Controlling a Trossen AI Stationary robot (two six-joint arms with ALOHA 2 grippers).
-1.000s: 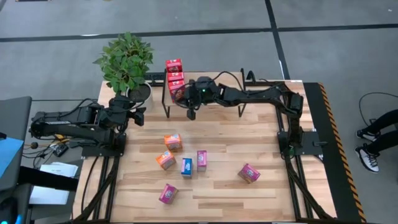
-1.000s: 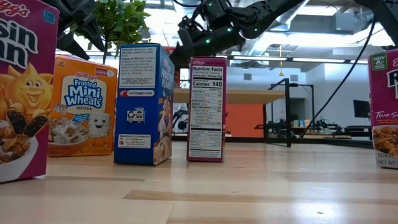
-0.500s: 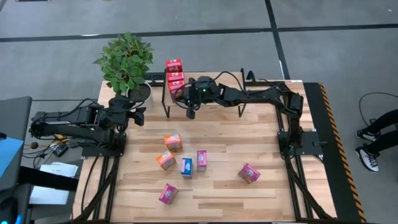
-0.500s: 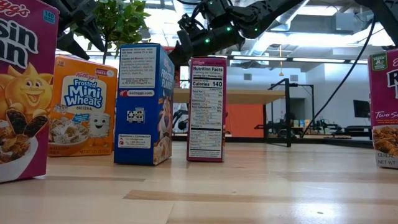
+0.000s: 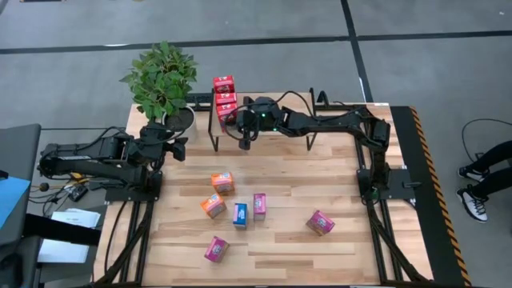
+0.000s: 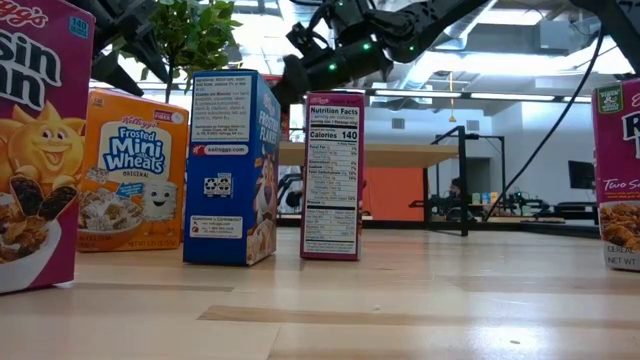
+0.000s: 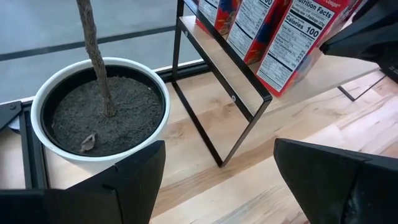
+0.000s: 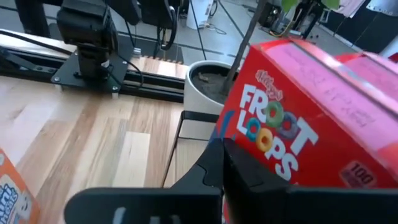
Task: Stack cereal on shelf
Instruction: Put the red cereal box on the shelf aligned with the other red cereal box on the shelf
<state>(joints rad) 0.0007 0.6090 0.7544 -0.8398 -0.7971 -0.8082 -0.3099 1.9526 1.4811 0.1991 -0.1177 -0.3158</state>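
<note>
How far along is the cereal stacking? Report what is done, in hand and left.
Done: three red boxes stand in a row at one end of the shelf. In hand: the right gripper is at the Froot Loops box ending that row; whether it grips it is unclear. The left gripper waits open by the plant pot. Left: six boxes on the table.

Beside the low light-wood shelf on black legs [image 5: 276,120], red cereal boxes [image 5: 225,100] crowd its plant-side end; the plank tabletop [image 5: 336,180] before it holds six more boxes.
</note>
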